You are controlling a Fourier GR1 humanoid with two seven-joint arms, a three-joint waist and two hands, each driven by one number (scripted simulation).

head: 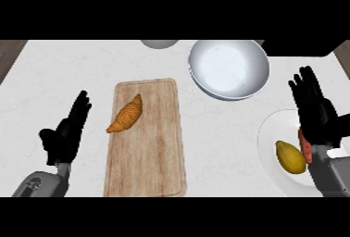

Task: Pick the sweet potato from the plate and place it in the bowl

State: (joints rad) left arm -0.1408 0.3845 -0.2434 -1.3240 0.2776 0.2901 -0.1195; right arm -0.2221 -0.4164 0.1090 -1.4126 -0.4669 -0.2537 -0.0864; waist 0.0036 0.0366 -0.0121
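Hovering over the plate point(270, 139) at three o'clock, your right hand point(315, 111) is wide and holds nothing, likely lined up to grasp the sweet potato point(305, 148) half hidden beneath it, beside a lemon point(290, 157). The bowl point(229, 69) waits at one o'clock. Your left hand point(68, 129) rests open at nine.

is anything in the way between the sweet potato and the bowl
Nothing visible does. Only bare counter lies between the plate and the bowl. The lemon lies beside the sweet potato on the plate, off that line. The right hand is open above the sweet potato.
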